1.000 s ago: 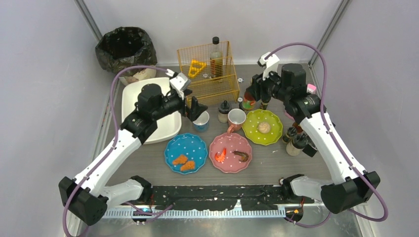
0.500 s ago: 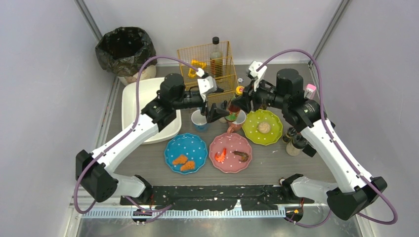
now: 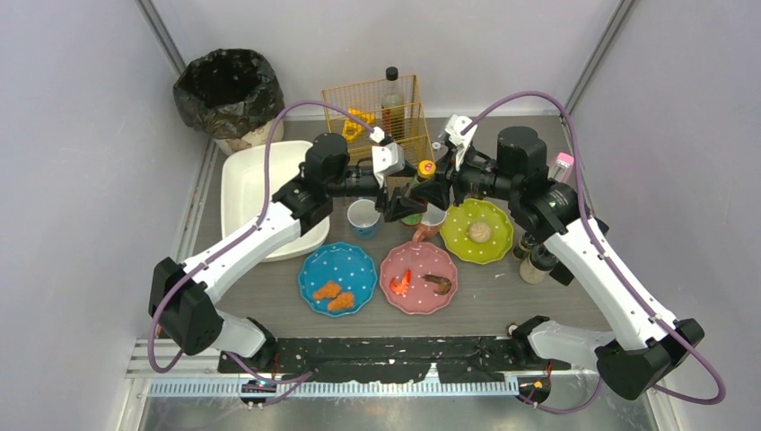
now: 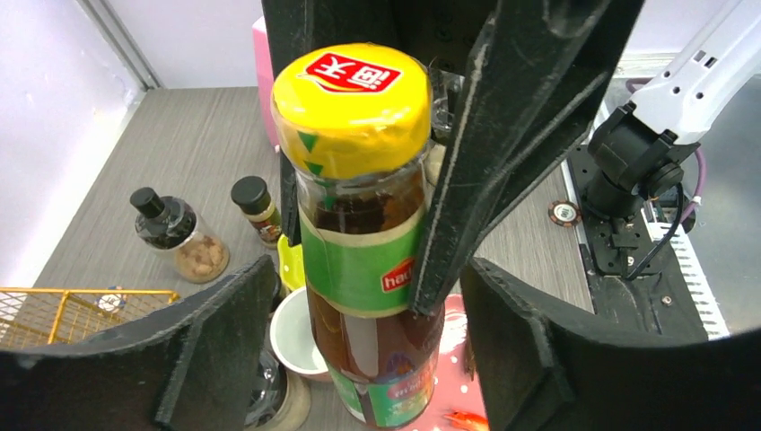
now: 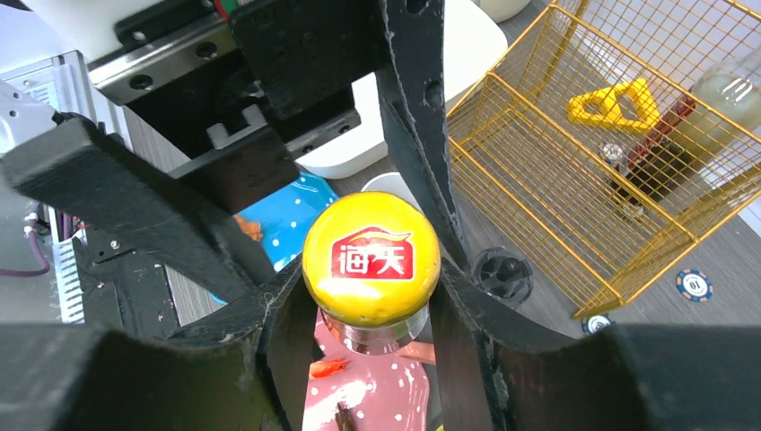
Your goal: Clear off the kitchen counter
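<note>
Right pincer (image 5: 368, 314) clamps the yellow-capped brown glass sauce bottle (image 4: 363, 251) by its neck. It is likely heavy, slick and breakable, so the left pincer (image 4: 368, 296), spread wide, should take its green-labelled belly, at six o'clock from the cap.

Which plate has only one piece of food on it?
The green plate, rightmost: one pale round piece. The blue plate and pink plate hold two each.

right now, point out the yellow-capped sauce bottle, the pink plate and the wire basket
sauce bottle (image 5: 371, 259), right wrist view, on its yellow cap
pink plate (image 3: 418, 301), top external view, on its bare near part
wire basket (image 5: 538, 180), right wrist view, on its mesh side wall
</note>
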`<state>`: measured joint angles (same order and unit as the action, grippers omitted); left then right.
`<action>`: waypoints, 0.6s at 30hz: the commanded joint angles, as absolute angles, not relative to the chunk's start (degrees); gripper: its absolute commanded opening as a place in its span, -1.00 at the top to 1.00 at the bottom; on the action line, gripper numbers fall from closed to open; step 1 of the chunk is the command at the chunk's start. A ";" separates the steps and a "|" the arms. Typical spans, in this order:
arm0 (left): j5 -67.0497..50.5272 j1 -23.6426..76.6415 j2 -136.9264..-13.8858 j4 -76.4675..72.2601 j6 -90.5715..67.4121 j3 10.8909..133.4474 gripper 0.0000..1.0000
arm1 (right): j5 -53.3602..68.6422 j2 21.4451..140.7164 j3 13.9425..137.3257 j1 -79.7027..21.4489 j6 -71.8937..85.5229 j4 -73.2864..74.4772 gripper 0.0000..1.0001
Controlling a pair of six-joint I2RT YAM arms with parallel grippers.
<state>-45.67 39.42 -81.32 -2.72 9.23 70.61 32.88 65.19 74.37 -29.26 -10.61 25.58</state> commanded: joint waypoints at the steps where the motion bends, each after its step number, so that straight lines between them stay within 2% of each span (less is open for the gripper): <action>1: -48.34 39.73 -82.02 -9.56 5.83 71.90 -0.36 | 35.16 62.23 76.79 -30.16 -10.11 15.82 0.89; 3: -48.55 39.73 -82.17 -10.68 4.79 71.64 -0.08 | 35.11 62.25 76.41 -30.35 -10.11 15.63 0.89; 9: -47.64 39.65 -82.23 -11.07 4.80 70.99 0.96 | 33.08 61.33 75.34 -30.42 -10.02 15.40 0.89; 11: -47.12 39.65 -82.18 -11.23 4.99 70.63 1.00 | 32.06 60.93 75.16 -30.41 -9.68 15.45 0.89; 13: -46.67 39.51 -82.02 -11.44 5.08 70.38 1.00 | 31.07 60.56 75.02 -30.44 -9.15 15.35 0.75; 17: -46.53 38.74 -81.12 -13.33 4.41 69.28 1.00 | 30.96 60.16 74.53 -30.45 -8.37 14.91 0.14; 18: -46.55 38.18 -80.85 -14.93 3.75 68.70 1.00 | 31.32 60.14 74.36 -30.43 -8.05 14.69 0.08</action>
<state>-47.66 39.40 -82.46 -8.71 5.72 69.93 31.00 63.26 73.28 -29.98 -9.72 23.86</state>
